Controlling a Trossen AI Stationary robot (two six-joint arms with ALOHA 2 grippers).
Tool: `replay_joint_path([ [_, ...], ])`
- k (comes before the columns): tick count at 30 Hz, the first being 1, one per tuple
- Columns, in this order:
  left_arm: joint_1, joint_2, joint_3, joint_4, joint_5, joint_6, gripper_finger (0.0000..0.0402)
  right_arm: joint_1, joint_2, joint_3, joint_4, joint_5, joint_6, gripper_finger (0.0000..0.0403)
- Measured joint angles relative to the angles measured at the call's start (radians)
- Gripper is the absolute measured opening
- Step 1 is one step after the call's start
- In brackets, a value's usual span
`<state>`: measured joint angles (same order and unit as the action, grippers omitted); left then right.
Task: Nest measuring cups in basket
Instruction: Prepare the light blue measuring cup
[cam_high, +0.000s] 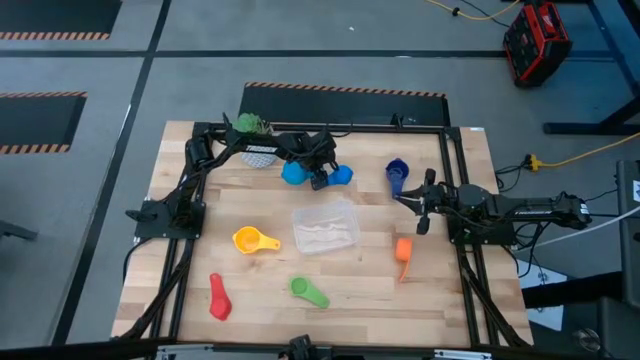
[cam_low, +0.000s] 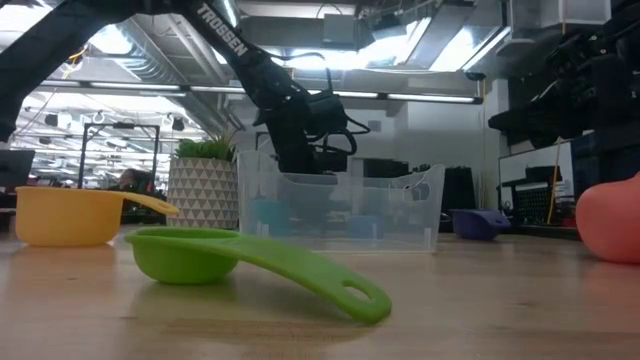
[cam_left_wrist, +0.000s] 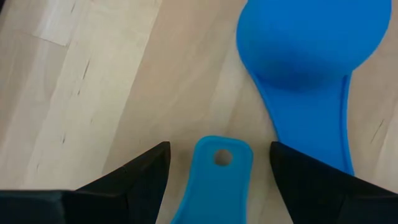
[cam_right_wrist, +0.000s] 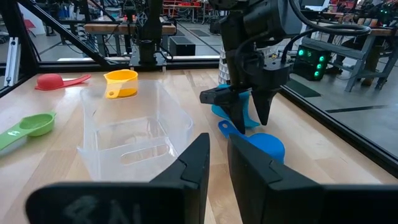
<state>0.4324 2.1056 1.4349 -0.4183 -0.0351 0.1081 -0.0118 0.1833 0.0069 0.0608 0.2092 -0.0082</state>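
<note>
Nearest the table's front edge lie the red cup (cam_high: 219, 297) and the green cup (cam_high: 307, 291), both on bare wood and well apart from each other. In the low view the green cup (cam_low: 250, 263) rests bowl down with its handle sloping down to the surface.

One row back sit the yellow cup (cam_high: 254, 240), the basket (cam_high: 325, 227) and the orange cup (cam_high: 403, 255). The basket stands upright at mid-table; nothing can be made out inside it from above. The yellow cup is just beside its left side; the orange cup lies off to its right.

The right gripper (cam_high: 424, 205) waits to the right of the basket, fingers nearly together with a narrow gap and holding nothing. The dark blue cup (cam_high: 397, 175) lies just behind it.

Behind the basket, the left gripper (cam_high: 319, 180) points down between two light blue cups. Its jaws stand open on either side of the handle of one light blue cup (cam_left_wrist: 214, 180), without touching it. The second light blue cup (cam_left_wrist: 311, 56) lies just beside, bowl down.

At the far edge stands a potted plant (cam_high: 254, 130). The only legible writing is "TROSSEN" (cam_low: 222, 31) on the left arm in the low view.
</note>
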Motion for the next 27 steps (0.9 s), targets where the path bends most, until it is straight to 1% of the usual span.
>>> replay_joint_path([
  [8,0.014,0.000,0.000,-0.002,0.000,-0.002,0.0245,0.000,0.000,0.000,0.000,0.000,0.000,0.0063],
  [16,0.018,-0.001,0.000,-0.020,0.000,-0.002,0.0200,0.000,0.000,0.000,0.000,0.000,0.000,0.0063],
  [27,0.019,-0.001,0.000,-0.023,0.023,-0.001,0.0149,0.000,0.000,0.000,0.000,0.000,0.000,0.0063],
])
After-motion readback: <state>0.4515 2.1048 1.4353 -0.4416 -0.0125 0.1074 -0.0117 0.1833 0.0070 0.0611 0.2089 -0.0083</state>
